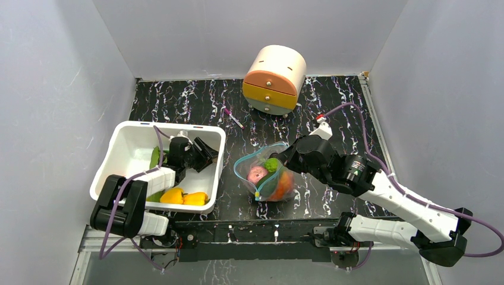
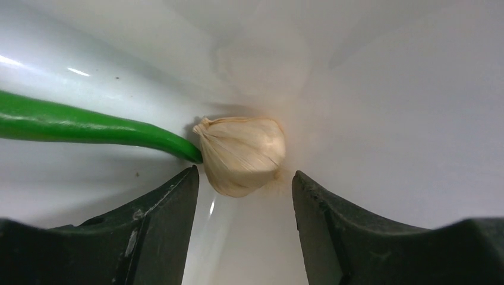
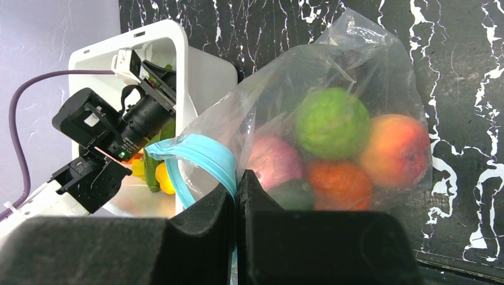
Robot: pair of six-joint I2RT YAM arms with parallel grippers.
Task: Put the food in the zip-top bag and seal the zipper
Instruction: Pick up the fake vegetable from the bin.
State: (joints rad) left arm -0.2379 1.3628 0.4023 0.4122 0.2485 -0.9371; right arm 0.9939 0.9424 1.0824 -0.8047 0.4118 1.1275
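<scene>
Tub (image 1: 128, 133): left on counter (image 1: 196, 101); contains yellow peppers (image 1: 184, 196), green leaf (image 2: 89, 126), garlic bulb (image 2: 242, 153).
Left tool (image 2: 243, 178): inside Tub, jaws parted either side of garlic bulb (no contact), positioned for pickup.
Zip-top bag (image 1: 285, 184): just right of Tub; green, pink and orange fruits inside.
Right tool (image 3: 236, 184): clamped on zipper (image 3: 199, 155), probably holding mouth open for loading.

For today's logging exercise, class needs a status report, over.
Left gripper open, garlic ahead. Right gripper shut on zip-top bag rim. Zipper unsealed. Green stalk touching garlic.
</scene>
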